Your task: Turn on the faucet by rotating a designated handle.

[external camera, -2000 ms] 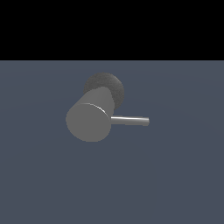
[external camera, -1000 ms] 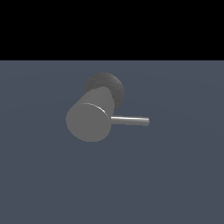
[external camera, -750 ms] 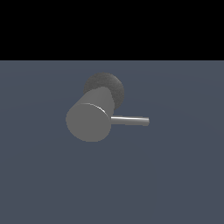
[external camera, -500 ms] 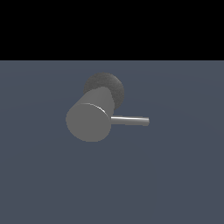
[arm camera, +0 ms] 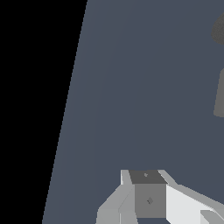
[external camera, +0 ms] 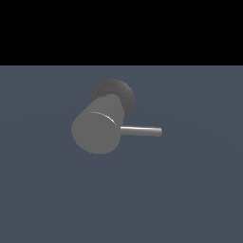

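Jaws: I can't tell if they're apart or together, since the wrist view shows only a corner of the white gripper (arm camera: pixel 151 199) body with nothing between the fingers, and the exterior view doesn't show it at all. The faucet (external camera: pixel 97 129) sits mid-floor in the exterior view on its dark round base, the handle (external camera: pixel 141 131) poking out toward the exterior view's right, nothing touching it. My worry: the wrist camera catches only a sliver of faucet at its edge, so I could come in misaligned, bump the thick cylinder, or slip off that thin rod.
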Controlling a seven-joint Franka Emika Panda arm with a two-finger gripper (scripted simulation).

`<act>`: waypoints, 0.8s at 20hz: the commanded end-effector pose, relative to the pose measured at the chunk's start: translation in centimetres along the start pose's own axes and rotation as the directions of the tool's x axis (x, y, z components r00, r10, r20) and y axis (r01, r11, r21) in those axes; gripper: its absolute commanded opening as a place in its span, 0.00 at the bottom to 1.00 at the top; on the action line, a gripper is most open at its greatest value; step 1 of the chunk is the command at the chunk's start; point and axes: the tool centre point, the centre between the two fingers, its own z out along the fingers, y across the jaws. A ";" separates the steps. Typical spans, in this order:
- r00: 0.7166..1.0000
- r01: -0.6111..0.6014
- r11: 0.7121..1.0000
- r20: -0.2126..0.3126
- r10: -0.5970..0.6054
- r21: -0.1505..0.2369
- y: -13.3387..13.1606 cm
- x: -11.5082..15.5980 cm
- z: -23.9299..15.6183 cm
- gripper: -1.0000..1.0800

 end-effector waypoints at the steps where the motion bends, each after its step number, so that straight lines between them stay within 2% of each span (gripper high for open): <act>1: 1.000 0.000 0.999 -0.009 0.000 0.048 -0.2 0.2 -0.3 0.00; 8: 1.000 -0.006 0.991 -0.023 0.009 0.131 -0.2 0.6 -0.8 0.00; 12: 1.000 0.001 0.989 -0.030 0.003 0.147 -0.4 0.8 -0.9 0.00; 16: 0.999 0.027 0.989 -0.042 -0.021 0.142 -0.9 1.1 -1.0 0.00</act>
